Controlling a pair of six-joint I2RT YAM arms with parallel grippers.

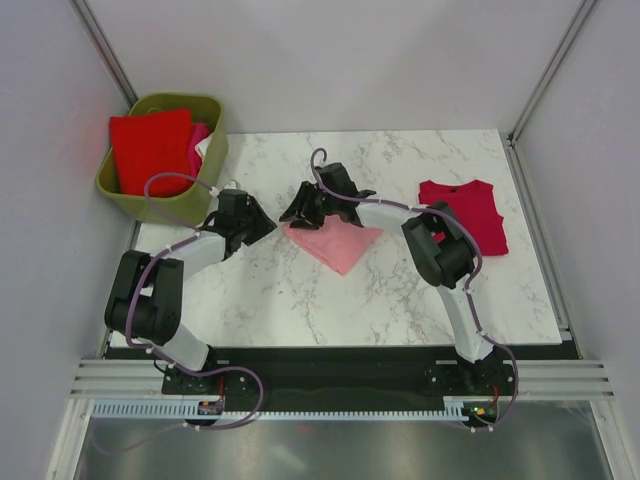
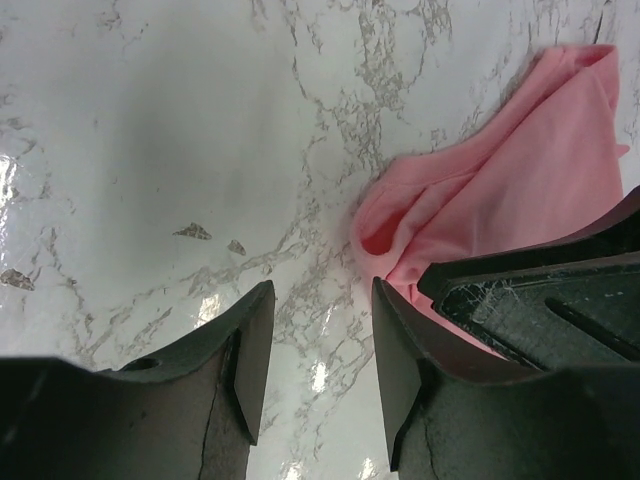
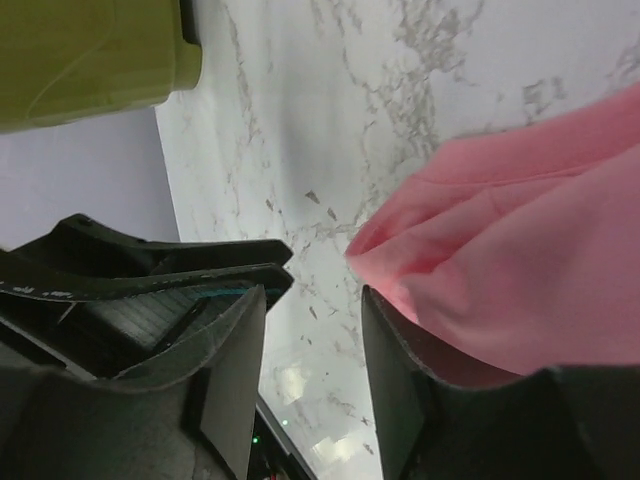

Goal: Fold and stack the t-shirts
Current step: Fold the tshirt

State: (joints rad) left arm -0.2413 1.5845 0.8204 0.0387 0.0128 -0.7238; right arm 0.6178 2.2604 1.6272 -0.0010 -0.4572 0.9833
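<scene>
On the left arm [image 1: 195, 250] the jaws are released: in the left wrist view the 2 black fingers [image 2: 250, 350] stand apart with bare marble desk [image 2: 150, 150] showing in the gap and nothing between them. They sit at the bottom centre of that view. The light pink t-shirt [image 2: 520, 190] lies to their right, and its rounded folded corner is just beside the right-hand finger. Whether it touches cannot be told.

On the right arm [image 1: 385, 213] the jaws are also released. In the right wrist view its 2 fingers [image 3: 235, 350] are parted about as widely, with only marble in the gap. The pink cloth fills the right side of that view and its pointed corner reaches the inner edge of the right-hand finger. The 2 sets of jaws are close together, each showing at the edge of the other's view.

From above, the light pink t-shirt lies folded at the centre of the desk, with both arms meeting at its upper left corner. A dark crimson t-shirt [image 1: 465, 213] lies flat at the right of the desk, well apart from the pink one. At the upper left, the olive-green basket [image 1: 215, 160] holds a bright red t-shirt [image 1: 150, 150], with hot pink and white cloth beside it.
</scene>
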